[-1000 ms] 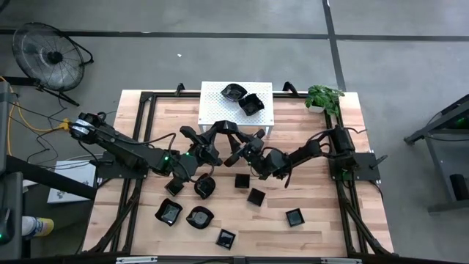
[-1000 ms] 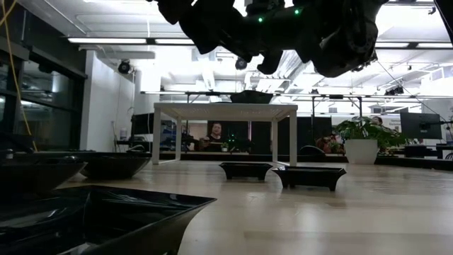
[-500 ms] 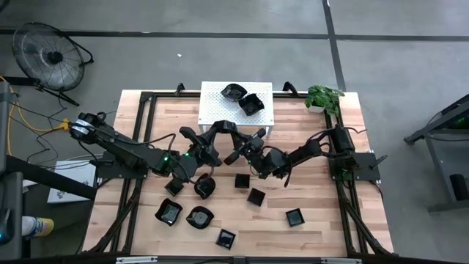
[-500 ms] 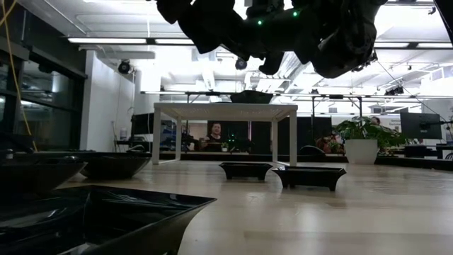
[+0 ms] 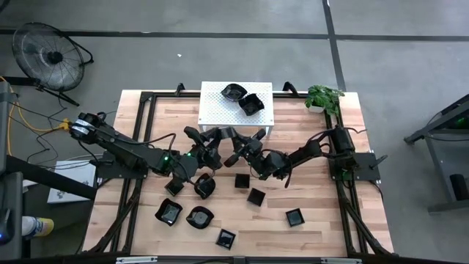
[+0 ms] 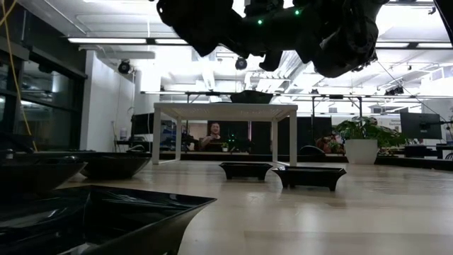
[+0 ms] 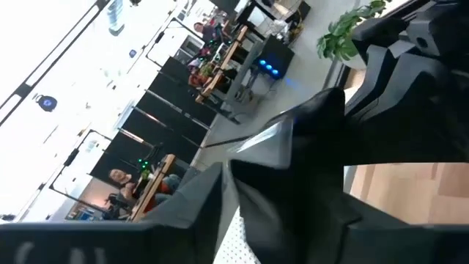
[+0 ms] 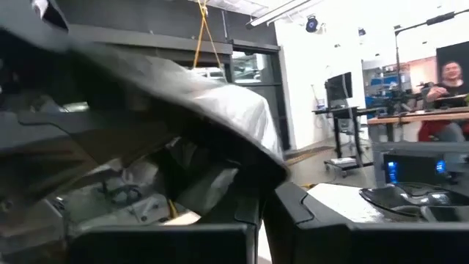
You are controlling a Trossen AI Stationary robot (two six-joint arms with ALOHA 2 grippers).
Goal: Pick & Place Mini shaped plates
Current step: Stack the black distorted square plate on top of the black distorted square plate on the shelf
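A glossy black mini plate (image 5: 223,137) hangs in the air between my two grippers, in front of the white perforated stand (image 5: 220,114). My right gripper (image 5: 234,147) reaches it from the table's right and is shut on it. My left gripper (image 5: 209,139) comes from the left and is open. In the left wrist view its fingers (image 7: 183,213) stand on either side of the plate (image 7: 293,147); whether they touch it I cannot tell. Two more plates (image 5: 243,97) lie on the stand. Several others (image 5: 204,186) rest flat on the wooden table. My right gripper pinches the plate's rim (image 8: 256,172) between its two shut fingers (image 8: 293,213), coming roughly level from the table's right. The plate (image 8: 198,95) stands out beyond the fingertips toward the left gripper, tilted and lifted clear of the table.
A potted plant (image 5: 322,97) stands at the far right corner. Loose plates (image 5: 256,196) are scattered over the near half of the table, two of them (image 6: 308,177) in front of the stand's legs (image 6: 291,138). People sit in the room beyond.
My right gripper has shut on the plate held between the two arms. After that my left gripper has opened and let it go. Both arms have stayed in place, and the plate has stayed aloft in front of the stand.
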